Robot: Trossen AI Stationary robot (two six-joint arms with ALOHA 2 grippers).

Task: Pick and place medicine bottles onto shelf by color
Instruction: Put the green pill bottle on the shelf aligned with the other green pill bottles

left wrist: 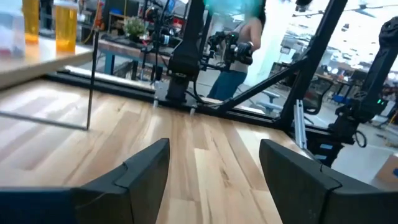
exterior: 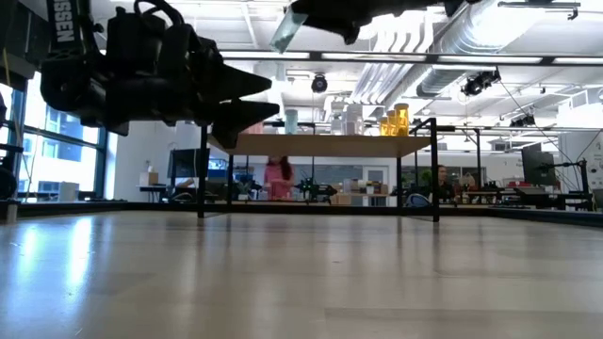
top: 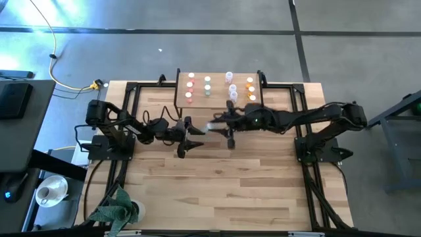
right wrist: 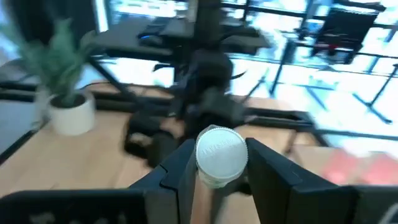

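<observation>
Right end effector (right wrist: 221, 163) raised over table (top: 230, 191), clamping bottle (right wrist: 221, 155).

Left gripper (top: 192, 139) low over table centre, fingers (left wrist: 147, 171) spread wide, nothing between. Right gripper (top: 220, 125) close beside it, apparently raised, clamped on bottle (right wrist: 221, 157).

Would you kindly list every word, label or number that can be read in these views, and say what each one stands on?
"SSEN": white letters running up the dark left arm in the low view, cut off by the picture's edge.
White cap of the bottle held in the right gripper: embossed lettering, too blurred to read.
Medicine bottles on the shelf: any labels are too small to read.
Nothing else is legible.
</observation>
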